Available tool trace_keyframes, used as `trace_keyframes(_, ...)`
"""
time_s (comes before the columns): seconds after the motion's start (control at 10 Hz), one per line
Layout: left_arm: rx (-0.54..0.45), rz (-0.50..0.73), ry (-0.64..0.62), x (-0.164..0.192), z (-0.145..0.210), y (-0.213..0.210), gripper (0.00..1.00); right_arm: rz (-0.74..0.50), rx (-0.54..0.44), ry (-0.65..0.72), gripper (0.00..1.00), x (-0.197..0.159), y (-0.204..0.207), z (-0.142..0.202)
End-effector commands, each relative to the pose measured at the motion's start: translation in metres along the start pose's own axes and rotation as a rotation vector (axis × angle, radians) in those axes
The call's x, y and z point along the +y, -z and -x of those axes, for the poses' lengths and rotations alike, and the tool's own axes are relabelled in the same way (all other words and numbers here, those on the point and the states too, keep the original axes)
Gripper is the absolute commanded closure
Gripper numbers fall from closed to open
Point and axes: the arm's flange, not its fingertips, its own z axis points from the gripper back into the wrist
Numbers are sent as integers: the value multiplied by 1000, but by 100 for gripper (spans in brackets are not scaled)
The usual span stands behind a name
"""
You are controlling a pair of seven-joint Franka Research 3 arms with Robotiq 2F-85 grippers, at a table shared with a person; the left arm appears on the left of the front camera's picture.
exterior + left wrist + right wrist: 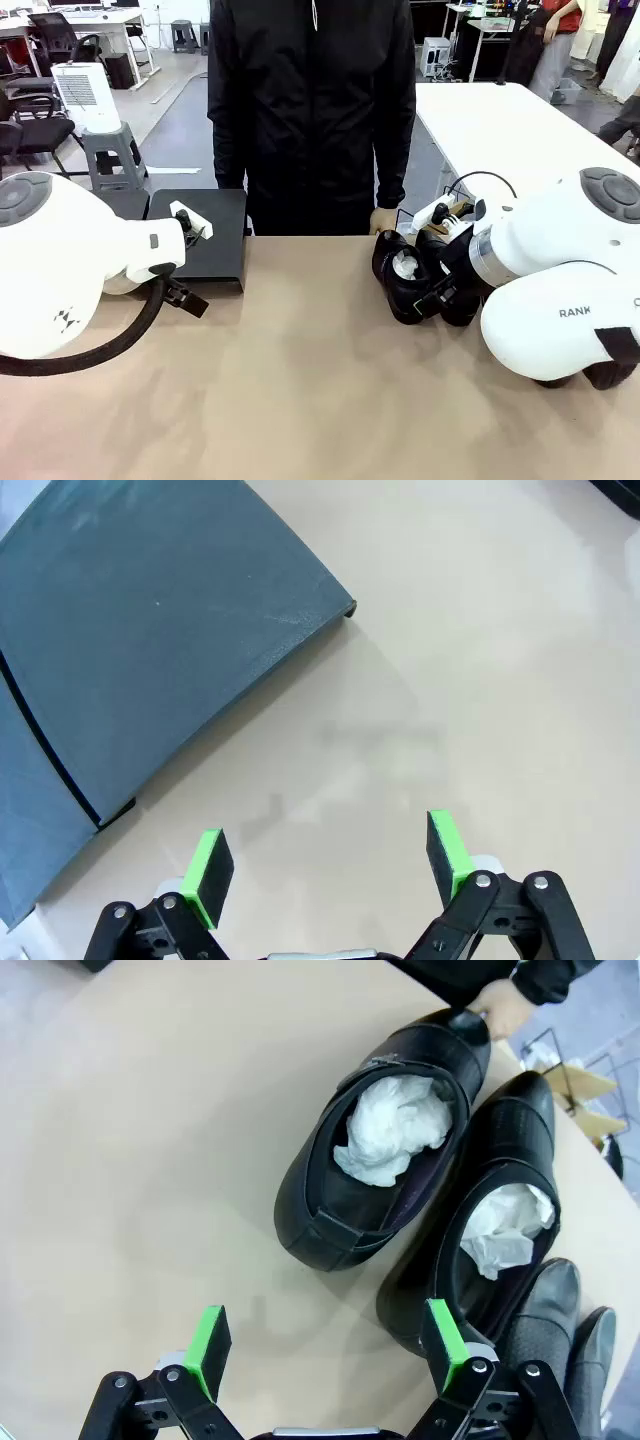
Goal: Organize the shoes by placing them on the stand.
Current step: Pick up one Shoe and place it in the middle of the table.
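My left gripper [325,865] splayed and empty over bare table [480,660] beside a corner of the stand [150,650], my right gripper [325,1345] splayed, empty, close beside the shoes [390,1150] huddled at the far edge, open table between.

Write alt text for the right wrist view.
Two black shoes stuffed with white paper lie side by side on the tan table, ahead of the open right gripper. A person's hand is at one shoe's toe; more shoes lie at the right edge.
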Motion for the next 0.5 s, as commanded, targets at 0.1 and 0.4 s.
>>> trace_keyframes(0.1,0,0,0,0,0,0,0,0,0,0,0,0,0,0)
trace_keyframes(0.4,0,0,0,0,0,0,0,0,0,0,0,0,0,0)
